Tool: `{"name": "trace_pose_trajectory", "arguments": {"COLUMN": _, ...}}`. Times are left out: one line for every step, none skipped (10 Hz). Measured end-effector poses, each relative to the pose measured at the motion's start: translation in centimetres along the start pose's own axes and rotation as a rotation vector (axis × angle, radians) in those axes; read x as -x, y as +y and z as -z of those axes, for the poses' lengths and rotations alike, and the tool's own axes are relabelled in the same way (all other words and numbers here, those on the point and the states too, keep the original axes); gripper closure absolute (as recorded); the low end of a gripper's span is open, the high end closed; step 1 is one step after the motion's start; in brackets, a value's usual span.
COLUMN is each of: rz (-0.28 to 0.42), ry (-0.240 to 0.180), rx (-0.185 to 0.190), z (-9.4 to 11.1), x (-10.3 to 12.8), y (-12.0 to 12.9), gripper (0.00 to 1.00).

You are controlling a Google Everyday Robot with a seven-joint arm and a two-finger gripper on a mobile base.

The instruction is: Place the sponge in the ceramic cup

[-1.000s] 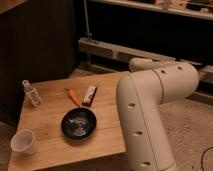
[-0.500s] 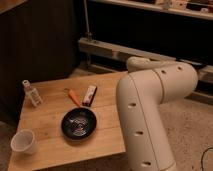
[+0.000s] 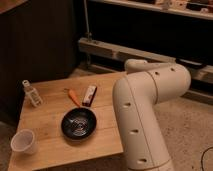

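**Camera view: no sponge in sight, ceramic cup (image 3: 24,141) upright**

Set against a second ago, slight shift found in the arm (image 3: 145,115) pose, same layout on the table (image 3: 47,117). Little to read from that for the task.

Ceramic cup standing left of and nearer than the black pan (image 3: 78,123), by the table's front corner, with no blue showing at its mouth (interior only partly visible). Sponge not seen anywhere on the wood; possibly carried out of view or hidden behind the arm, but not to be settled from here.

Gripper out of frame, somewhere beyond the bulky white arm right of the pan; its grip state impossible to tell.

Just behind the pan, an orange carrot (image 3: 74,96) and a red-white-black bar (image 3: 90,95) side by side. Well left of the pan, a small clear bottle (image 3: 32,93).

Pale wooden tabletop. Speckled floor (image 3: 195,125) right of the pan, dark wall (image 3: 40,40) and metal rail (image 3: 115,50) well behind it.
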Motion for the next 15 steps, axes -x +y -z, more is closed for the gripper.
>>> {"name": "trace_pose_trajectory", "arguments": {"rz": 0.000, "ry": 0.001, "rx": -0.008, "z": 0.0, "x": 0.0, "y": -0.4, "gripper": 0.32}}
{"name": "trace_pose_trajectory", "arguments": {"rz": 0.000, "ry": 0.000, "rx": -0.006, "z": 0.0, "x": 0.1, "y": -0.3, "gripper": 0.26}}
{"name": "trace_pose_trajectory", "arguments": {"rz": -0.018, "ry": -0.005, "rx": -0.002, "z": 0.7, "x": 0.7, "y": -0.1, "gripper": 0.26}}
{"name": "trace_pose_trajectory", "arguments": {"rz": -0.046, "ry": -0.007, "rx": -0.002, "z": 1.6, "x": 1.6, "y": -0.6, "gripper": 0.26}}
{"name": "trace_pose_trajectory", "arguments": {"rz": -0.072, "ry": -0.006, "rx": -0.003, "z": 2.0, "x": 2.2, "y": -0.9, "gripper": 0.26}}
{"name": "trace_pose_trajectory", "arguments": {"rz": -0.137, "ry": -0.004, "rx": -0.006, "z": 2.8, "x": 2.7, "y": -0.7, "gripper": 0.26}}
{"name": "trace_pose_trajectory", "arguments": {"rz": -0.165, "ry": -0.001, "rx": -0.011, "z": 3.0, "x": 3.0, "y": -0.8, "gripper": 0.26}}
{"name": "trace_pose_trajectory", "arguments": {"rz": -0.192, "ry": 0.006, "rx": -0.017, "z": 2.9, "x": 3.3, "y": -1.0, "gripper": 0.26}}
{"name": "trace_pose_trajectory", "arguments": {"rz": -0.220, "ry": 0.019, "rx": -0.027, "z": 2.5, "x": 3.4, "y": -0.9, "gripper": 0.26}}
{"name": "trace_pose_trajectory", "arguments": {"rz": -0.244, "ry": 0.033, "rx": -0.042, "z": 2.2, "x": 3.4, "y": -0.7, "gripper": 0.26}}
{"name": "trace_pose_trajectory", "arguments": {"rz": -0.278, "ry": 0.051, "rx": -0.060, "z": 1.9, "x": 3.2, "y": -0.5, "gripper": 0.26}}
{"name": "trace_pose_trajectory", "arguments": {"rz": -0.343, "ry": 0.069, "rx": -0.080, "z": 1.9, "x": 3.1, "y": -0.6, "gripper": 0.26}}
{"name": "trace_pose_trajectory", "arguments": {"rz": -0.384, "ry": 0.076, "rx": -0.086, "z": 2.2, "x": 3.0, "y": -0.6, "gripper": 0.26}}
{"name": "trace_pose_trajectory", "arguments": {"rz": -0.417, "ry": 0.080, "rx": -0.086, "z": 2.7, "x": 3.0, "y": -0.5, "gripper": 0.27}}
{"name": "trace_pose_trajectory", "arguments": {"rz": -0.436, "ry": 0.083, "rx": -0.083, "z": 3.0, "x": 2.9, "y": -0.5, "gripper": 0.35}}
